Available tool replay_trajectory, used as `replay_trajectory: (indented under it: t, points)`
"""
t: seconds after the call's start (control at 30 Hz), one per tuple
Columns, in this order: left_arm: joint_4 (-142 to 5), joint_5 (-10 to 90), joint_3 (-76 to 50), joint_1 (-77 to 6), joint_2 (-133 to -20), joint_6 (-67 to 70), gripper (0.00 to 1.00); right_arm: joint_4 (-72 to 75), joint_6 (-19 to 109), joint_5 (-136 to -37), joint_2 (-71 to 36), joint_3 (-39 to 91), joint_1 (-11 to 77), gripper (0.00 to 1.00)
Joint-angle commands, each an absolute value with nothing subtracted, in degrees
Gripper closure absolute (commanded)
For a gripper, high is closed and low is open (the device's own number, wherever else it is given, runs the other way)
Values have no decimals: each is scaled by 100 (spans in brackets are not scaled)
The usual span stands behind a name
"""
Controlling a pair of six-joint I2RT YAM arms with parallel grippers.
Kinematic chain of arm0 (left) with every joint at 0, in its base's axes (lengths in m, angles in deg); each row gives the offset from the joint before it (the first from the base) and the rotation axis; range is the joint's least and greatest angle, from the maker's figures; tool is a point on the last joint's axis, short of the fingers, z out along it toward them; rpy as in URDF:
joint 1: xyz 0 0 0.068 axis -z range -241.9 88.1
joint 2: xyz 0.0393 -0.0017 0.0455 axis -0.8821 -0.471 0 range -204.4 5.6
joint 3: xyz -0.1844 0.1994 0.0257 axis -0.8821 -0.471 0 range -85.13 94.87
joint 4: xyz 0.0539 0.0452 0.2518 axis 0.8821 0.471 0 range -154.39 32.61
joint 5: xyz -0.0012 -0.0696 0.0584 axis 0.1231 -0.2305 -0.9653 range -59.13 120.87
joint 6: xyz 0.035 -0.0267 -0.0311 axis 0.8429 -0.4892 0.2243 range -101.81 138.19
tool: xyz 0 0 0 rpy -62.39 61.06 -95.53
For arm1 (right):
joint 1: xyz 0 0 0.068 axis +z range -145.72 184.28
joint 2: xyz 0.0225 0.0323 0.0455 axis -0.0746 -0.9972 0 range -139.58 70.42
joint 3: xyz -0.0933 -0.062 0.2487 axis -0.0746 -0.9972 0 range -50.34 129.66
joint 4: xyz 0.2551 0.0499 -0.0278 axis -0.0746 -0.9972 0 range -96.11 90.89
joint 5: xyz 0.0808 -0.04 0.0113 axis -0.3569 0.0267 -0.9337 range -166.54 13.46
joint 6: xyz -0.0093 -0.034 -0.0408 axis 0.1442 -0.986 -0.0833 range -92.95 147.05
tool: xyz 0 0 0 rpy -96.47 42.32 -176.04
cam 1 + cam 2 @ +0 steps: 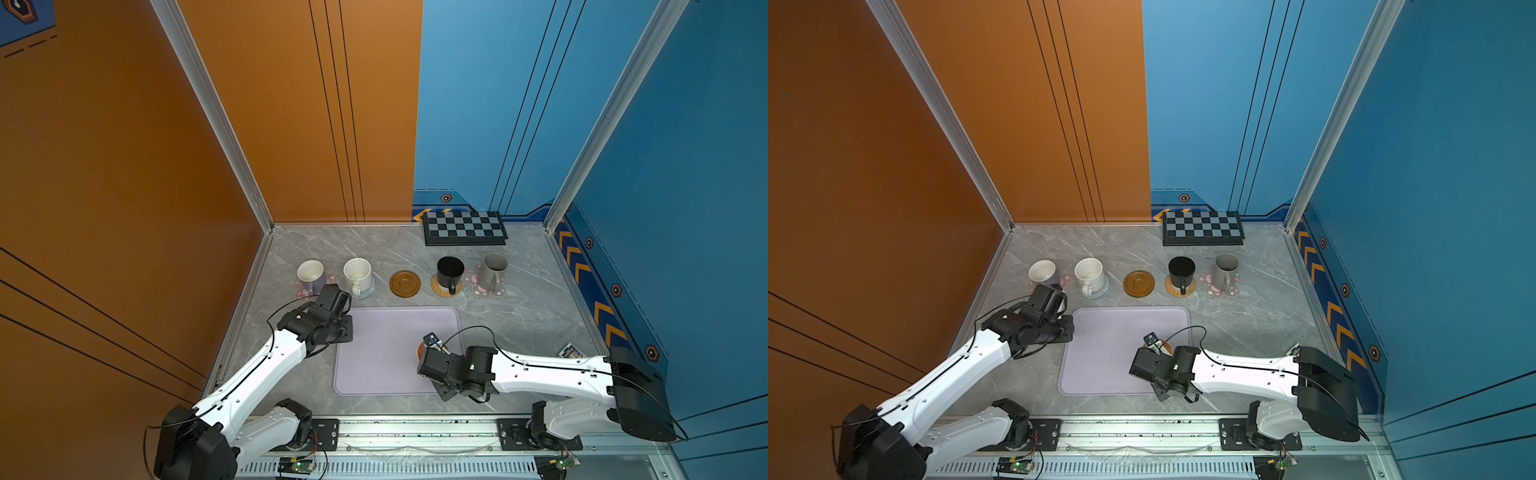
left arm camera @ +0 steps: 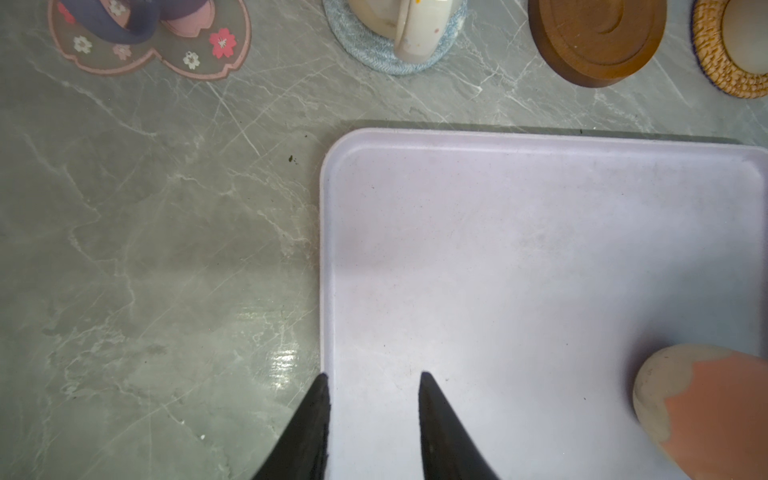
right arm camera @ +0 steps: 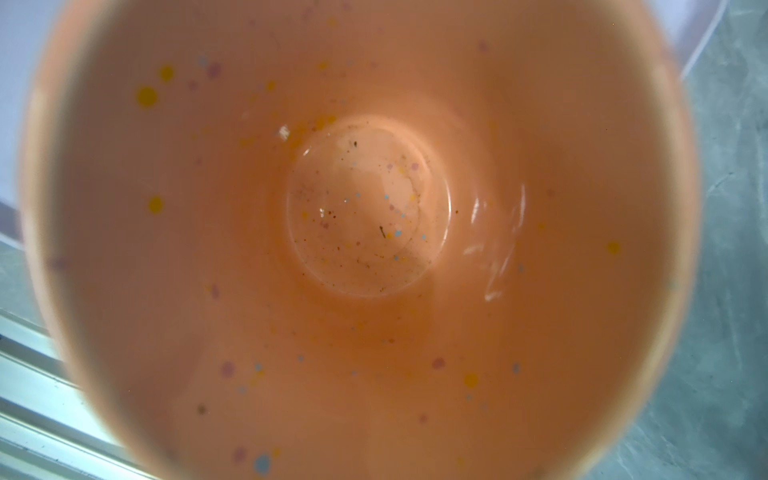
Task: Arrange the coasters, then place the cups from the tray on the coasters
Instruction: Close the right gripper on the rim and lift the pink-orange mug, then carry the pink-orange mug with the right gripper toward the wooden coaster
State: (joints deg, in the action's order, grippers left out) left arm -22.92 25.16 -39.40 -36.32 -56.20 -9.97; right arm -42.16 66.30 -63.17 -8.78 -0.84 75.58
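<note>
The left hand (image 2: 374, 376), narrowly parted, empty, hovers at the single tray's (image 2: 540, 228) edge; beyond it four cups (image 1: 357, 274) occupy four of five coasters (image 1: 405, 284). The right hand (image 1: 432, 338) pinches the fifth, orange cup (image 3: 374, 208) at the tray's opposite edge.

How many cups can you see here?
5. Four stand in the back row: lavender cup, white cup, black cup, grey cup. The orange cup is on the tray. None seems hidden.
</note>
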Motion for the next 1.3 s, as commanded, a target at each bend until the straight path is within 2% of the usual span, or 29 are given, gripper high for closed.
replay_trajectory:
  t: [0.0, 0.6, 1.27]
  points:
    - [-2205, 2604, -4051, -3572, -5597, -1024, 62, -4178, 6759, -5588, -806, 265, 7578, 100]
    - [-2213, 2384, -4358, -3041, -5514, -1347, 63, -4079, 6521, -5180, -800, 669, 7256, 100]
    - [-2204, 2280, -4577, -2402, -5321, -1793, 63, -3425, 5717, -5670, -1311, 1258, 6342, 100]
